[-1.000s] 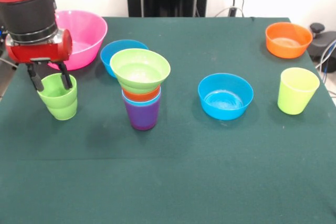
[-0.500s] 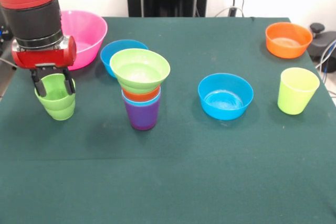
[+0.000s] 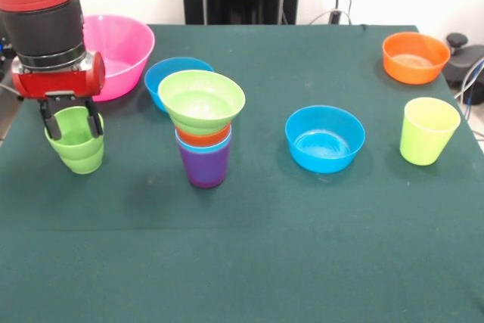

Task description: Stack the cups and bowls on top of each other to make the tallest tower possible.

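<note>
Nearest the front edge stands the tower, a little left of the table's middle: a purple cup at the base, a light blue cup's rim and an orange cup's rim showing above it, and a ridged green bowl seated on top. Level with it near the left edge, the gripper has its two black fingers open at the mouth of a stepped green cup. Toward the right edge a yellow-green cup stands upright alone, and a blue bowl sits between it and the tower. Farther back, a second blue bowl lies just behind the tower. A large pink bowl sits at the far left corner, partly behind the arm, and an orange bowl near the far right corner.
</note>
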`<state>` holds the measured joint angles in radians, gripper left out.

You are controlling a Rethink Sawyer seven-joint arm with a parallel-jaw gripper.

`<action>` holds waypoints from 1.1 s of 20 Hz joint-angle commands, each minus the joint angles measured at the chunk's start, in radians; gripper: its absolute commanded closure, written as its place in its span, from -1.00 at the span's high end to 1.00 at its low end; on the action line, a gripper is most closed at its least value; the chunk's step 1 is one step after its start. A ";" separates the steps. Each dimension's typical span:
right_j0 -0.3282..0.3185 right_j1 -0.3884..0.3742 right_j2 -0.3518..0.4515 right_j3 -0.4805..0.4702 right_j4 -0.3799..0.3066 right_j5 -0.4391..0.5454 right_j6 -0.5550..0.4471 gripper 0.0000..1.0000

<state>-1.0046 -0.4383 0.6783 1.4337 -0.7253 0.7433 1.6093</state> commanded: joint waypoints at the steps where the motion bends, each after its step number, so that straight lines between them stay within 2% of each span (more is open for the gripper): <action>1: -0.011 0.017 -0.042 0.054 -0.099 0.000 -0.254 1.00; 11: 0.004 -0.016 -0.041 0.061 -0.062 0.074 -0.239 1.00; 22: 0.036 0.003 -0.037 0.020 -0.060 0.084 -0.226 1.00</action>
<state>-1.0159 -0.4481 0.6753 1.4431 -0.7272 0.7436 1.6093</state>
